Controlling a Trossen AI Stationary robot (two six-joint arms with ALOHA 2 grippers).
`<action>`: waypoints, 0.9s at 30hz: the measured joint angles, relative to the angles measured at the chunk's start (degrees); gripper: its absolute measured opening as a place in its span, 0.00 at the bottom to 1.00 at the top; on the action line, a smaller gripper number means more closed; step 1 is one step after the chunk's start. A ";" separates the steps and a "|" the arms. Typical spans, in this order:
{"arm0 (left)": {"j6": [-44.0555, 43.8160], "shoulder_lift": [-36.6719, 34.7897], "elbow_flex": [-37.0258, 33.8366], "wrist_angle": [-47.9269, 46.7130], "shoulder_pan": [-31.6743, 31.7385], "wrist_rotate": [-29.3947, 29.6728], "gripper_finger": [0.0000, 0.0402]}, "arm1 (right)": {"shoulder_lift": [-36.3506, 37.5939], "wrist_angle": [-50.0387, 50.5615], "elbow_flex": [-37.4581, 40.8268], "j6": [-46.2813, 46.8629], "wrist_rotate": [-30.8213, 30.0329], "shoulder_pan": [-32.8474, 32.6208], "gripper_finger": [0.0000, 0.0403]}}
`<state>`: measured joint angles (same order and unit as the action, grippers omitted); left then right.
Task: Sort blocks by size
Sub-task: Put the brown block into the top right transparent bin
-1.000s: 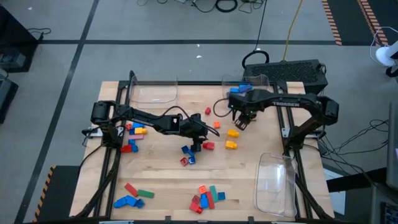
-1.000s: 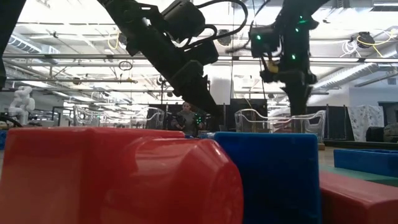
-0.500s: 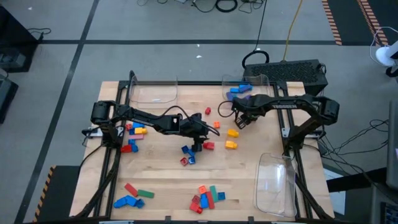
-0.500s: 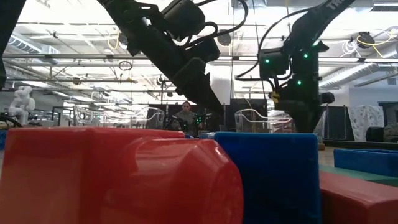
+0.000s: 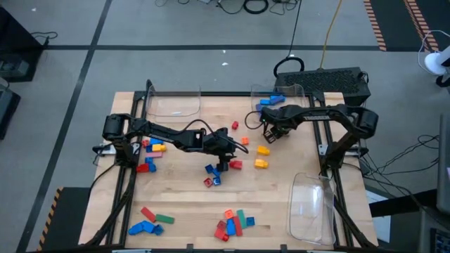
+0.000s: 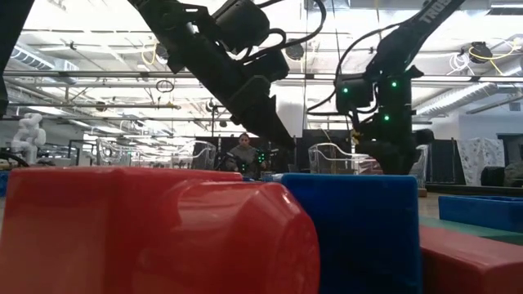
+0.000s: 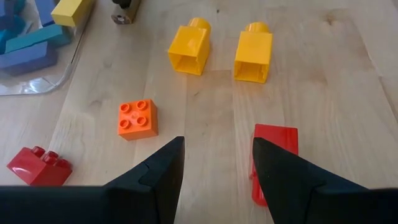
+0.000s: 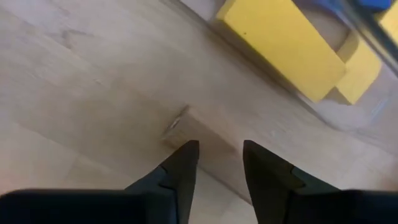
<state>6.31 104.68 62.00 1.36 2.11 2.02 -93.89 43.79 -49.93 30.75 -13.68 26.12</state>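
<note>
The blocks lie scattered on the wooden table: two yellow ones (image 7: 189,50) (image 7: 254,56), an orange one (image 7: 138,118) and red ones (image 7: 38,167) near the middle. My left gripper (image 7: 217,155) hangs open at mid-table (image 5: 223,161), with a red block (image 7: 275,142) lying right beside one finger. My right gripper (image 5: 269,135) points down by the far right tray. Its fingers stand a little apart (image 8: 217,155) on either side of a small tan block (image 8: 202,132) on the table. My right gripper comes at the tan block (image 8: 186,127) from above, one finger on each side of it. The fingers hide the block's sides, so I cannot tell whether they touch it. The block rests on the table.
A clear tray (image 5: 278,98) at the far right holds blue and yellow blocks (image 8: 280,43). More clear trays stand at the far left (image 5: 172,105) and near right (image 5: 313,207). More blocks lie at the left (image 5: 151,146) and along the near edge (image 5: 232,223). Big red and blue blocks (image 6: 351,237) fill the low view.
My right gripper has come down toward the table beside the far right tray and has rolled a little about its own line. My left arm has kept still.
</note>
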 joint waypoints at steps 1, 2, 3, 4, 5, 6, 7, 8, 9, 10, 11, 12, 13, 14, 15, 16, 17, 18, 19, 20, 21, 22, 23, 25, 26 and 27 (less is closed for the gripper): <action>0.01 0.00 0.00 -0.10 0.00 0.00 0.48 | -0.39 0.01 0.00 0.00 0.35 -0.11 0.26; 0.02 0.00 0.00 -0.22 0.00 0.00 0.48 | -0.59 -0.01 -0.02 -0.13 0.93 -0.28 0.24; 0.02 0.00 0.00 -0.34 0.00 0.00 0.48 | -0.63 -0.17 0.01 -0.18 1.34 -0.58 0.22; 0.02 0.00 0.00 -0.39 0.00 0.00 0.48 | -0.63 -0.44 0.03 -0.28 1.91 -0.99 0.20; 0.04 0.00 0.00 -0.37 0.00 0.00 0.48 | -0.43 -0.62 0.09 -0.29 2.45 -1.46 0.18; 0.04 0.00 0.00 -0.39 0.00 0.00 0.48 | -0.05 -1.01 0.13 -0.21 3.05 -1.99 0.17; 0.04 0.00 0.00 -0.37 0.00 0.00 0.48 | 0.02 -1.27 -0.01 0.13 3.90 -2.79 0.15; 0.04 0.00 0.00 -0.37 0.00 0.00 0.48 | 0.00 -1.25 -0.25 0.40 4.87 -3.61 0.14; 0.04 0.00 0.00 -0.37 0.00 0.00 0.48 | 0.19 -1.27 -0.42 0.70 5.96 -4.47 0.13; 0.04 0.00 0.00 -0.38 0.00 0.00 0.48 | 0.35 -1.41 -0.52 0.96 7.33 -5.20 0.12; 0.05 0.00 0.00 -0.37 0.00 0.00 0.48 | 0.38 -1.82 -0.66 1.18 8.39 -6.09 0.12; 0.07 0.00 0.00 -0.37 0.00 0.00 0.48 | 0.38 -2.13 -0.83 1.52 9.66 -7.03 0.11; 0.07 0.00 0.00 -0.39 0.00 0.04 0.48 | 0.37 -2.35 -1.19 1.85 10.91 -7.99 0.11; 0.07 0.00 0.00 -0.39 0.00 0.04 0.48 | 0.30 -2.34 -1.69 2.17 11.47 -8.94 0.11; 0.07 0.00 0.00 -0.39 0.00 0.06 0.48 | 0.20 -1.91 -2.26 2.27 11.67 -9.80 0.12; 0.07 0.00 0.00 -0.39 0.00 0.08 0.48 | 0.09 -1.08 -2.88 2.16 11.96 -10.55 0.12; 0.07 0.00 0.00 -0.39 0.00 0.10 0.48 | -0.04 -0.37 -3.64 1.40 12.19 -11.18 0.12; 0.07 0.00 0.00 -0.38 0.00 0.13 0.48 | -0.08 0.25 -4.60 0.45 12.17 -11.81 0.13; 0.07 0.00 0.00 -0.39 0.00 0.17 0.48 | -0.06 1.02 -5.81 -1.38 12.08 -12.36 0.14; 0.07 0.00 0.00 -0.39 0.00 0.17 0.48 | 0.04 2.14 -6.98 -4.03 11.95 -12.93 0.15; 0.07 0.00 0.00 -0.39 0.00 0.20 0.48 | 0.11 3.52 -7.94 -6.66 11.55 -13.44 0.16; 0.07 0.00 0.00 -0.42 0.00 0.20 0.48 | 0.12 4.85 -8.57 -8.99 11.00 -13.89 0.17; 0.07 0.00 0.00 -0.48 0.00 0.20 0.48 | 0.12 5.85 -8.78 -10.78 10.04 -14.34 0.19; 0.07 0.00 0.00 -0.73 0.00 0.20 0.48 | 0.12 6.95 -8.79 -14.10 8.93 -15.04 0.23; 0.07 0.00 0.00 -0.85 0.00 0.20 0.48 | 0.12 7.56 -8.70 -15.95 8.40 -15.43 0.25; 0.07 0.00 0.00 -0.91 0.00 0.20 0.48 | 0.00 8.44 -8.45 -17.62 8.14 -15.75 0.27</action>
<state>6.37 104.68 62.00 0.45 2.11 2.22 -93.89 52.23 -58.38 13.13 -5.54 10.36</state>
